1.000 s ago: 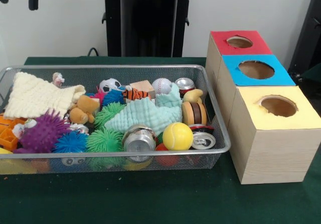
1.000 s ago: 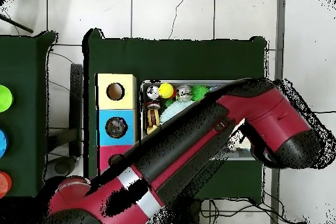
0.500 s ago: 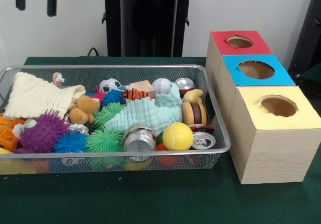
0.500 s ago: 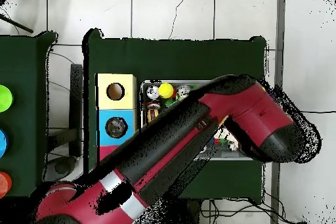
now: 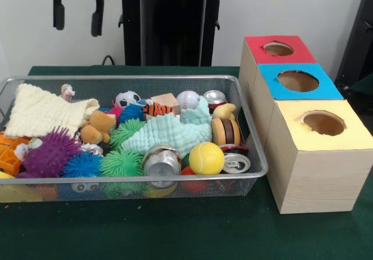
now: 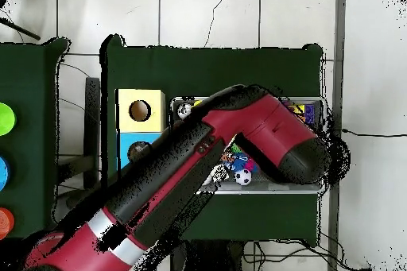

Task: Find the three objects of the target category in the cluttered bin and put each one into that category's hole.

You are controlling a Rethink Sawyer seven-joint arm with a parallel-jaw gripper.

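Gripper (image 5: 77, 15) at 11 o'clock in front view, hanging above the far-left end of the wire bin (image 5: 245, 126), clear of the contents. Jaws spread, nothing between them.

Bin sits on the green surface (image 5: 175, 231). Contents: cream knit cloth (image 5: 38, 111) at 9 o'clock, purple spiky ball (image 5: 49, 152) just below it, blue spiky ball (image 5: 81, 165) and green spiky ball (image 5: 121, 162) beside that. Mint cloth (image 5: 169, 133) in the middle. Silver can (image 5: 161, 162) lying at the near rim, yellow ball (image 5: 206, 158) touching its right side, second can (image 5: 236, 163) on its side in the near-right corner. Baseball (image 5: 187, 99) and soccer ball (image 5: 128, 99) along the far wall.

Three boxes at 3 o'clock, just beside the bin: red-topped box (image 5: 278, 49) farthest, blue-topped box (image 5: 298, 81) in the middle, yellow-topped box (image 5: 323, 124) nearest, each with a round hole.

Overhead: arm (image 6: 199, 164) crosses diagonally, covering most of the bin.
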